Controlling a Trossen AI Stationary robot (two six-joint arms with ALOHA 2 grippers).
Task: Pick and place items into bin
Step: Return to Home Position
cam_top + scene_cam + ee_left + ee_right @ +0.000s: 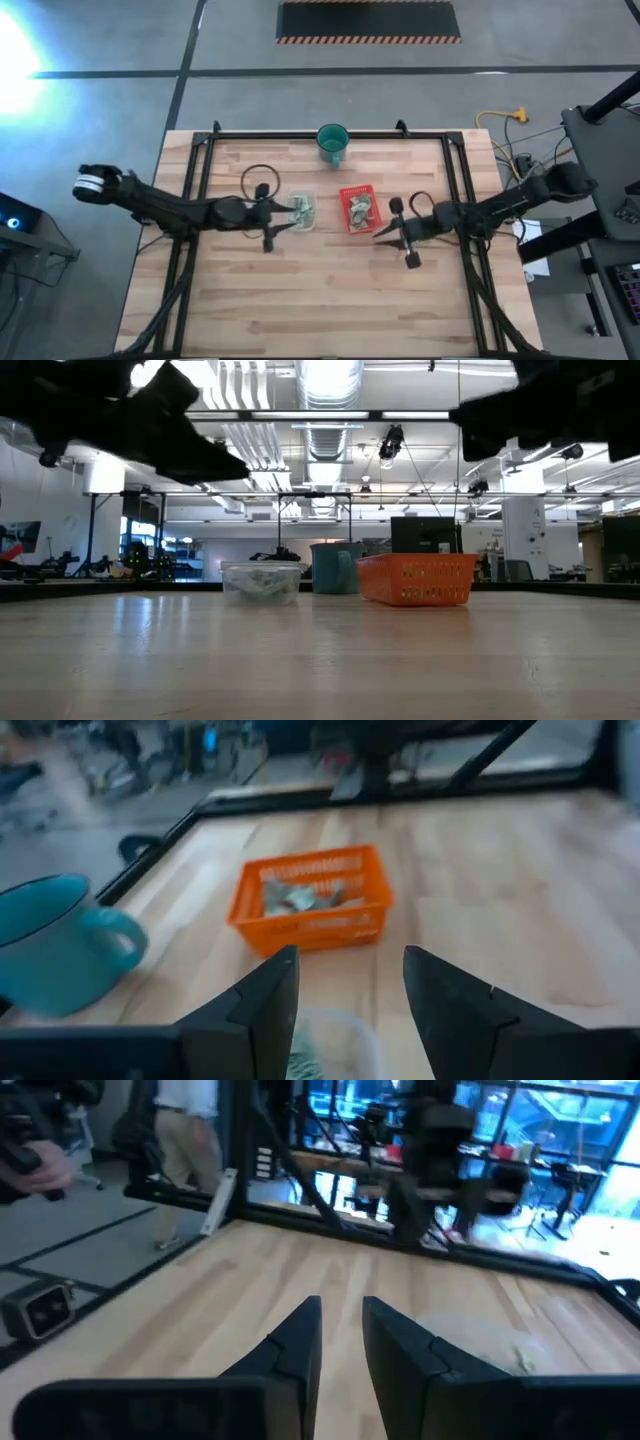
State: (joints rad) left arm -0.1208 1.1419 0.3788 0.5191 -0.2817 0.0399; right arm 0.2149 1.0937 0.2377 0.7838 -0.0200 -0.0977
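Left gripper (350, 982) hangs empty, fingers apart, over the transparent bin (302, 212), right gripper (342, 1330) empty, narrowly apart, near the orange bin (356, 208); items (305, 897) seemingly all binned, so homing step: pull both arms back clear.

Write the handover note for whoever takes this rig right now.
Left gripper: open, empty, raised by the clear rectangular plastic bin.
Right gripper: narrowly open, empty, raised beside the orange mesh basket.
Small green-and-white packets lie in both containers; none shows loose on the wooden table.
Left: likely only parking the arms.
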